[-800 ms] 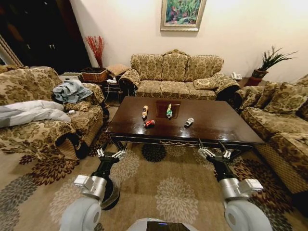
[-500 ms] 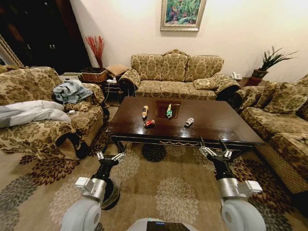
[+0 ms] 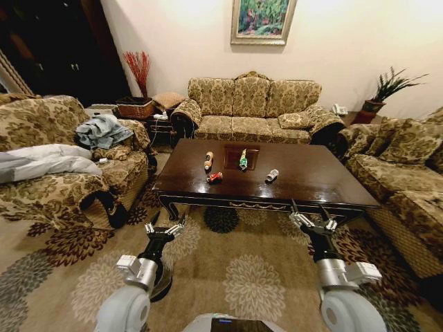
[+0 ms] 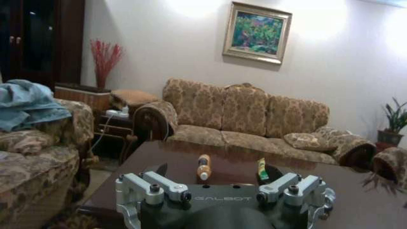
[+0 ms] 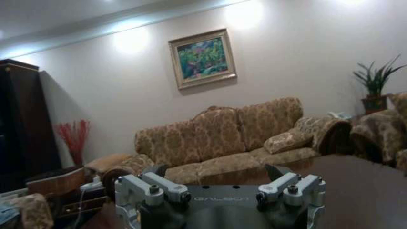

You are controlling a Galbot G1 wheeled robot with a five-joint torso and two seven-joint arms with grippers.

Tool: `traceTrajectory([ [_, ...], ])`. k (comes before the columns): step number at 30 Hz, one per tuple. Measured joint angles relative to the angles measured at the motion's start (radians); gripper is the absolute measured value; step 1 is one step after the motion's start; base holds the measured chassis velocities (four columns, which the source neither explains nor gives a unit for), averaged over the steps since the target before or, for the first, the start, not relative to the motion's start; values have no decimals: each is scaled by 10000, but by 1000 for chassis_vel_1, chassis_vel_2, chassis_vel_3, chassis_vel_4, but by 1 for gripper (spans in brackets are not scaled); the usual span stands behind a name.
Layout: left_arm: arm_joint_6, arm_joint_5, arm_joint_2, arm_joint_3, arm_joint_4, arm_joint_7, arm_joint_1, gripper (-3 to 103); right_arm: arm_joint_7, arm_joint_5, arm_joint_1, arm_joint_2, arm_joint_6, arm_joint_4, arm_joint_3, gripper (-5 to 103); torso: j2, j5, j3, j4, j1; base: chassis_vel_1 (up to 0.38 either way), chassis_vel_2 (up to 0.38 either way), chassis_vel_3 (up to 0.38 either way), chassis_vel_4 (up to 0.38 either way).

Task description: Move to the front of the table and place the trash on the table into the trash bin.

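Observation:
The dark brown table [image 3: 311, 181] stands just ahead of me, and the trash lies on its middle. That is a tan bottle [image 3: 208, 160], a green tube [image 3: 243, 160], a red can [image 3: 214, 178] and a silver can [image 3: 272, 176]. My left gripper [image 3: 166, 225] and right gripper [image 3: 313, 219] hang open and empty over the carpet, short of the table's front edge. The left wrist view looks past the open left gripper [image 4: 216, 177] at the bottle [image 4: 203, 167] and tube [image 4: 262, 169]. A black round shape [image 3: 163, 282], mostly hidden behind my left arm, looks like the trash bin.
A patterned sofa [image 3: 252, 111] stands behind the table, with armchairs on the left [image 3: 62, 180] and right [image 3: 401, 173]. A woven basket [image 3: 136, 107] sits at the back left and a potted plant [image 3: 387, 86] at the back right. Open carpet [image 3: 252, 277] lies between me and the table.
Both arms have drifted slightly to the right in the head view, grippers still open. The table and trash have not moved.

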Motion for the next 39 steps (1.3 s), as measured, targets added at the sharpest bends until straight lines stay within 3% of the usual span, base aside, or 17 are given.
traceTrajectory([
  [8, -361, 7, 8, -115, 820, -86, -12, 100, -498, -498, -27, 195, 476, -216, -452, 100, 0, -4, 0, 1, 0, 0, 0, 0, 0],
  [10, -426, 7, 61, -102, 973, -110, -41, 100, -635, -890, -119, 225, 1200, -464, -500, 100, 0, -3, 0, 1, 0, 0, 0, 0, 0],
  [13, -448, 23, 88, -34, 983, -111, -43, 100, -682, -1144, -219, 321, 1575, -591, -470, 100, 0, -2, 0, 1, 0, 0, 0, 0, 0],
  [30, -500, 164, 101, 93, 1035, -78, -40, 100, -940, -1396, -427, 529, 2004, -837, -388, 100, 0, -2, -1, 0, -1, 13, 20, -11, -16],
  [39, -515, 151, 135, 131, 1082, -59, -55, 100, -911, -1361, -418, 557, 2049, -842, -448, 100, 0, -4, 0, 0, 0, 167, 193, -188, -222],
])
